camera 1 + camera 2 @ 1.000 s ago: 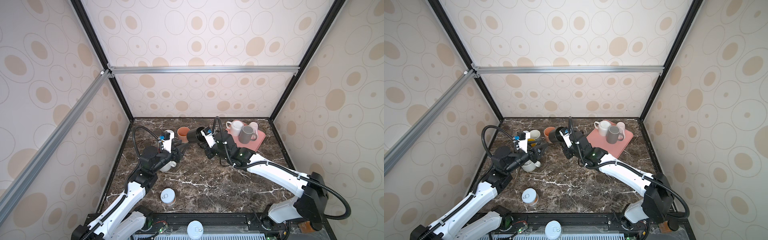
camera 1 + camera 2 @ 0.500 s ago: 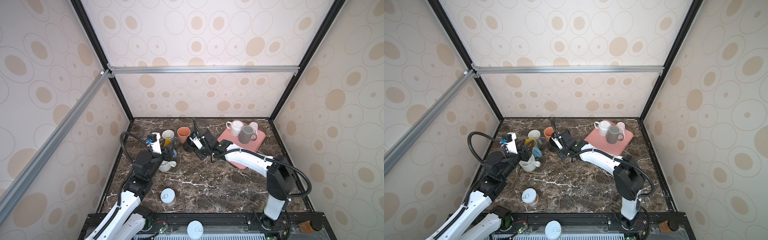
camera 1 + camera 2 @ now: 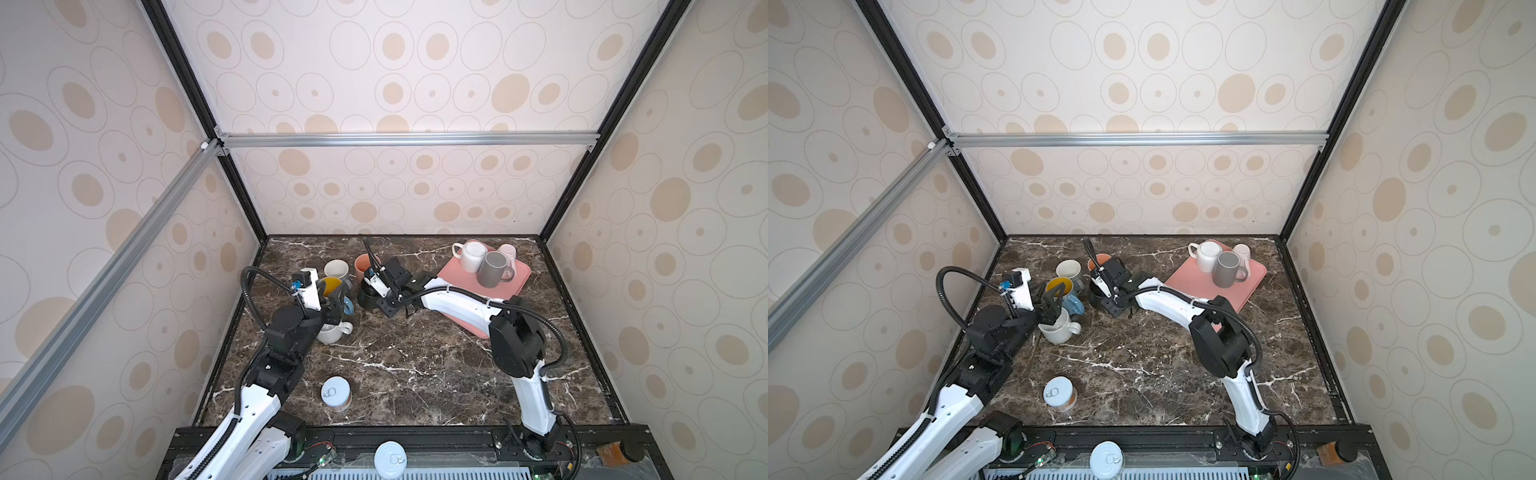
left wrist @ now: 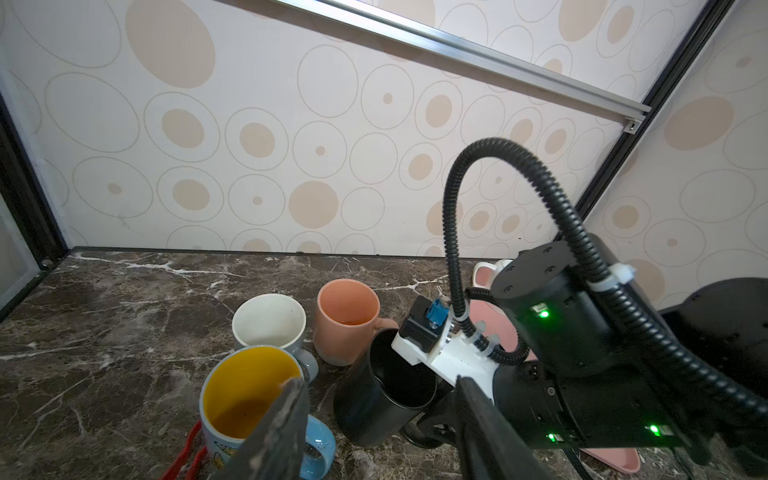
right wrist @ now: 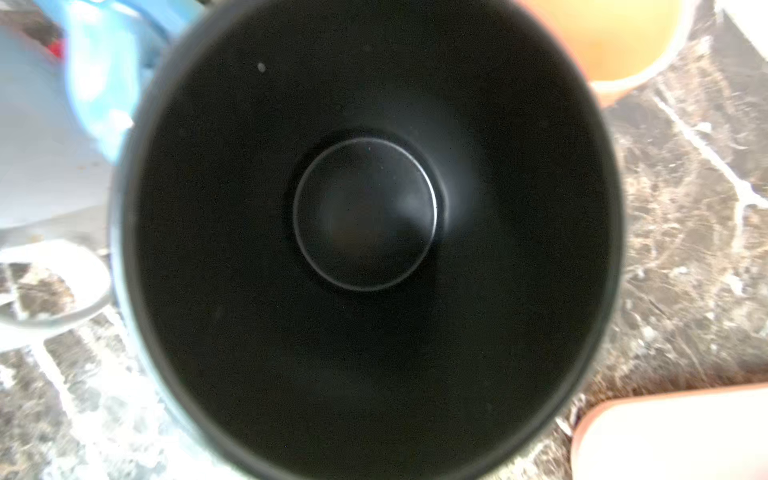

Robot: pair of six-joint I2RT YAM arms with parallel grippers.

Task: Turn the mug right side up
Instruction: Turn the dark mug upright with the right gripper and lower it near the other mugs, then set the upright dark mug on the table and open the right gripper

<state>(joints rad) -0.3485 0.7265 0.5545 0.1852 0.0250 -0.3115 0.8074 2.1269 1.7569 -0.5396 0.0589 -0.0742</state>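
Mug [image 3: 365, 301], black, is held tilted, mouth up and to the right, left of the middle and toward the back; the right wrist view looks straight down into it. Nearest the front stands a can [image 3: 336, 392]. Behind it sits a white mug [image 3: 332, 332], with the left hand [image 3: 1054, 303] above it, fingers apart and empty. Next come a yellow mug [image 4: 249, 390] and, beside it, the mug, with the right hand [image 3: 385, 306] gripping it at the handle side. Farther back stand a cream mug [image 4: 269, 322] and an orange mug [image 4: 347, 320]. A pink tray [image 3: 519, 276] carrying three mugs [image 3: 492, 270] lies at the far right.
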